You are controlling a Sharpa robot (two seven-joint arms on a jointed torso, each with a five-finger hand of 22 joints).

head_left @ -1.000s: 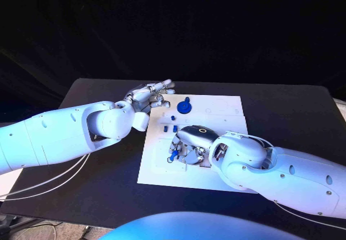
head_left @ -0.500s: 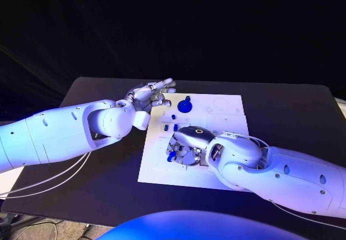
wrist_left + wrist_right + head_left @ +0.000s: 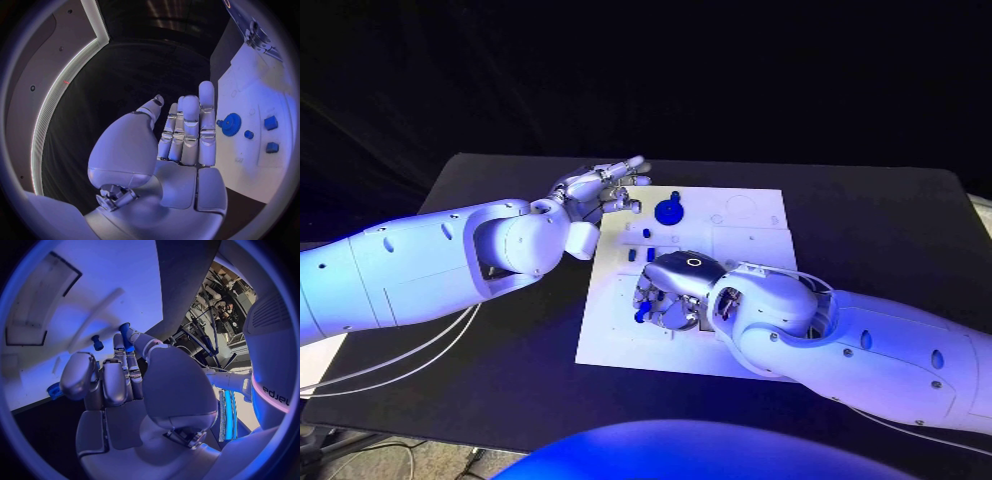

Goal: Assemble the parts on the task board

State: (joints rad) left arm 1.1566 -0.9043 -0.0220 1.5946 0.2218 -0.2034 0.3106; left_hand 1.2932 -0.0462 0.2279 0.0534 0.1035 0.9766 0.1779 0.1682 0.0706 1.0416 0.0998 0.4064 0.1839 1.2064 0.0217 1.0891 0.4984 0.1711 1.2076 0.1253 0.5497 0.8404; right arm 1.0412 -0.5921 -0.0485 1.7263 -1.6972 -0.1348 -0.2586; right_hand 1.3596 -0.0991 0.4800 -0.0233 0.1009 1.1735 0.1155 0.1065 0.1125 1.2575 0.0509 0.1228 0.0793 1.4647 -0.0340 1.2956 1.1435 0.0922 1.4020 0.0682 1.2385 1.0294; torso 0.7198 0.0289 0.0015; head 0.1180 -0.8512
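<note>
The right robot hand [image 3: 672, 292] is bent down over the near half of the task board [image 3: 747, 215], fingers curled in on a small blue part [image 3: 643, 312] at about 8 o'clock of the palm; the right wrist view shows a blue piece [image 3: 127, 335] pinched at the fingertips just off the white plate, so I judge it is being carried or seated, not yet released. Just beyond that hand, small blue parts [image 3: 640, 256] stand near the board's middle, and farther on at 12 o'clock a round blue gear-like part [image 3: 669, 212] sits on the plate, seemingly placed. Several outlined recesses on the far right of the board look unfilled, so much of the assembly seems left. The left robot hand [image 3: 599, 188] hovers at the board's far left corner, at about 10 o'clock, fingers stretched flat and together, holding nothing; it lies close to the gear and could crowd work there. The black bench [image 3: 877, 220] surrounds the board.
</note>
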